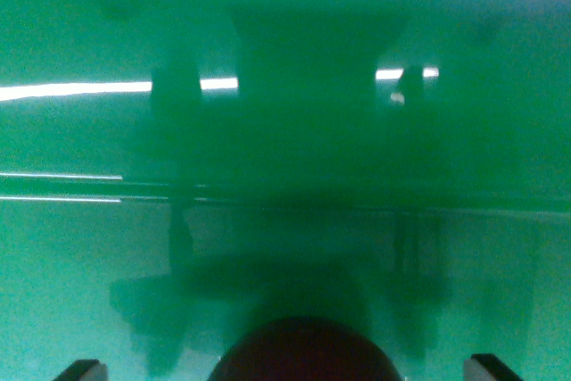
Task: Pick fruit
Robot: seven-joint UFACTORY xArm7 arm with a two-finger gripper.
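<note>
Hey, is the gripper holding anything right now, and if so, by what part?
Nothing appears held. The gripper is open, its fingertips far apart, with a dark round object between them, untouched by either.

The gripper points downward, its two dark fingertips spread wide apart.
</note>
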